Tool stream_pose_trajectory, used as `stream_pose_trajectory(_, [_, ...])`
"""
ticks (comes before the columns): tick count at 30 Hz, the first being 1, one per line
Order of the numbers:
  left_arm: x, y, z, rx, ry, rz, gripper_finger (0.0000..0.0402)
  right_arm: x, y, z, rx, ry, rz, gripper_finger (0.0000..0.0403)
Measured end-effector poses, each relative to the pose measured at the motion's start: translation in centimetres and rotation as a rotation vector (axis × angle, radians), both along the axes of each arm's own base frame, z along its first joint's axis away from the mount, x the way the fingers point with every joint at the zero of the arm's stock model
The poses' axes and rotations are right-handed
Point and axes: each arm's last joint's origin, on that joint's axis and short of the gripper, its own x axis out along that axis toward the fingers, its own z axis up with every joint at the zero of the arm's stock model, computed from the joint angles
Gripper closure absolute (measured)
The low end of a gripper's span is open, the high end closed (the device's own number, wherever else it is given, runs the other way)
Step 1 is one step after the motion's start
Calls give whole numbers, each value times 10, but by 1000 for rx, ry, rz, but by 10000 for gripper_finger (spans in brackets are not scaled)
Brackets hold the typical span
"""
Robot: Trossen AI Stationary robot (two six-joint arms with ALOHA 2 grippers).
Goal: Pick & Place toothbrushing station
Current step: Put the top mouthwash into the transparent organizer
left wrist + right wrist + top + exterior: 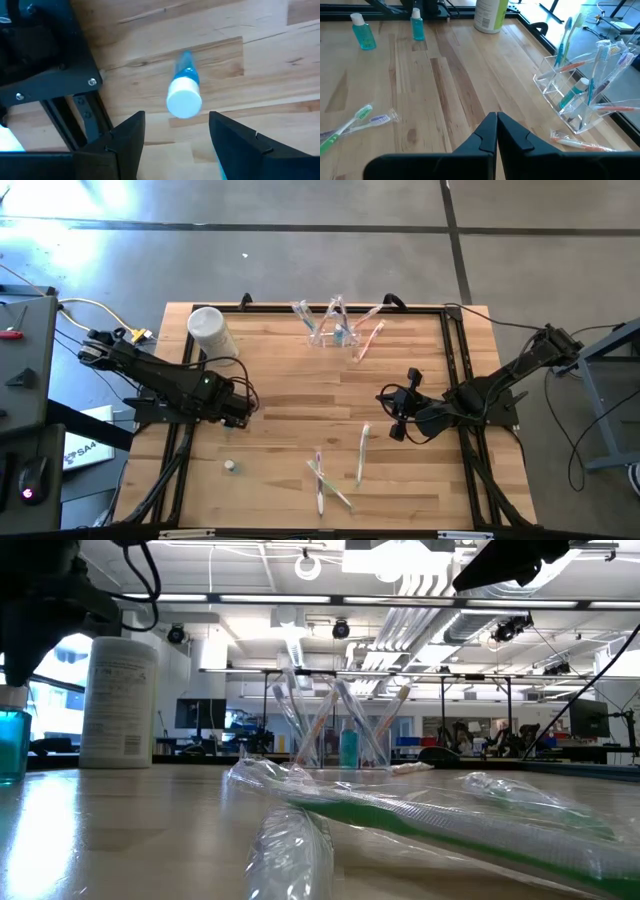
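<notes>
1. While neither arm holds anything, the toothbrushing station (335, 330) stands at the table's (280, 400) far edge with toothbrushes upright in it, some way from the white canister (210, 330) along the same edge.
2. Well short of the station on the canister's side, the left gripper (175, 137) hangs with fingers parted above a small blue bottle (185, 92), not touching it.
3. On the station's other side, the right gripper (496, 131) hovers fully closed and empty.
4. Judging by this, the station's filling seems under way; grasping, carrying and setting down the small blue bottle remain.

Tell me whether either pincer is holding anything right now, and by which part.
Nothing is held. The left pincer hangs open above a small blue bottle without touching it; the right pincer is shut on nothing.
</notes>
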Motion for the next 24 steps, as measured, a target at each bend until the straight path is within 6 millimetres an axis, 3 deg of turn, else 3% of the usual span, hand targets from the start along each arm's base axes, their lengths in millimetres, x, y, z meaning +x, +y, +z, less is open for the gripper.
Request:
stream_pose_trajectory(7, [8, -2, -5, 0, -98, -82, 187, 0, 0, 0, -1, -1, -2, 399])
stream_pose_trajectory(24, [6, 0, -5, 38, -79, -87, 187, 0, 0, 0, -1, -1, -2, 400])
